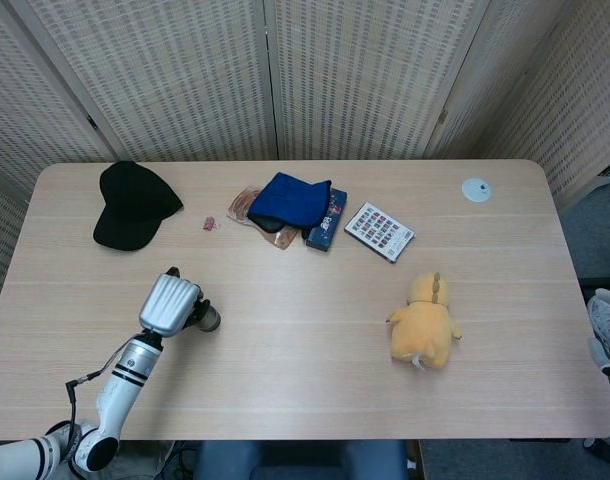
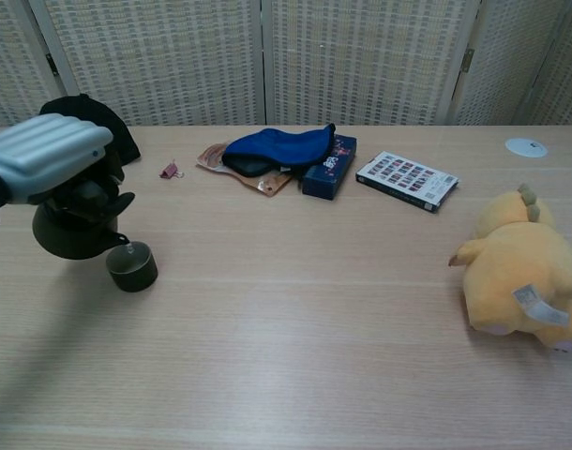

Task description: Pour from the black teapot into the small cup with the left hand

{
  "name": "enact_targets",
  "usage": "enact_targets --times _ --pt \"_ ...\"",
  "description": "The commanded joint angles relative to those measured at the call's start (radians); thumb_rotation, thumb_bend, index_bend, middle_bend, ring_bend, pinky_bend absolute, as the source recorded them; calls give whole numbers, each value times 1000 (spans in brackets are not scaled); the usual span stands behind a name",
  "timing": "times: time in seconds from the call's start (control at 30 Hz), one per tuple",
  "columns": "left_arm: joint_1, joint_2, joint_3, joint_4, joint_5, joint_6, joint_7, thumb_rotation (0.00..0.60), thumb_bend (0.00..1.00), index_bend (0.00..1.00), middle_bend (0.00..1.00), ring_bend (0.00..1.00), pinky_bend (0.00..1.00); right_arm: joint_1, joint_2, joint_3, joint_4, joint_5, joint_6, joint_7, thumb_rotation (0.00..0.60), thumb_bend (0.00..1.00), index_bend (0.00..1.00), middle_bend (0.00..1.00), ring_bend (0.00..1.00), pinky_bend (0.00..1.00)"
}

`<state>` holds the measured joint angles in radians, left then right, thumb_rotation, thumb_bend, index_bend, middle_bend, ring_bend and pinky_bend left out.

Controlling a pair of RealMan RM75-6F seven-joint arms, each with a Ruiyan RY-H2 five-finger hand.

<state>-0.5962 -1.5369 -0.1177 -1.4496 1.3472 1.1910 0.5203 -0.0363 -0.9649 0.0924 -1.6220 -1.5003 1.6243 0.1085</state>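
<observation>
One black teapot [image 2: 78, 228], carried above the tabletop [image 2: 295, 309] in the left hand [image 2: 44, 159], tipped with its spout over the small cup [image 2: 132, 266]. The fingers [image 2: 66, 141] are closed around the pot's top, apparently at the handle; the exact hold is hidden beneath the hand. Judged rigid, fairly heavy for its size, probably ceramic or iron, breakable or damaging if dropped; the glossy surface may slip, so the handle is the sound place to hold. One small cup, dark, upright, standing just below the spout; judged light and easily knocked aside. Right hand not visible in either view.
</observation>
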Motion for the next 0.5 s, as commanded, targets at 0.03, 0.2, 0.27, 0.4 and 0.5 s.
enact_targets --times 0.03,0.2,0.27,0.4,0.5 --pt "-2 -6 6 10 11 3 8 518 469 1000 1000 997 431 -1 0 0 1 0 1 2 600 302 249 284 188 158" --pt "-4 -14 11 25 30 12 26 518 469 1000 1000 997 431 -2 1 0 2 0 1 4 600 301 249 284 188 158" --pt "-5 -18 14 35 44 21 36 519 469 1000 1000 997 431 -2 1 1 3 0 1 5 600 301 249 284 188 158" --pt "-4 -20 17 40 55 26 44 516 469 1000 1000 997 431 0 0 1 3 0 -2 5 600 302 249 284 188 158" --pt "-3 -21 19 43 61 28 50 516 469 1000 1000 997 431 0 0 1 4 0 -3 5 600 302 249 283 188 158"
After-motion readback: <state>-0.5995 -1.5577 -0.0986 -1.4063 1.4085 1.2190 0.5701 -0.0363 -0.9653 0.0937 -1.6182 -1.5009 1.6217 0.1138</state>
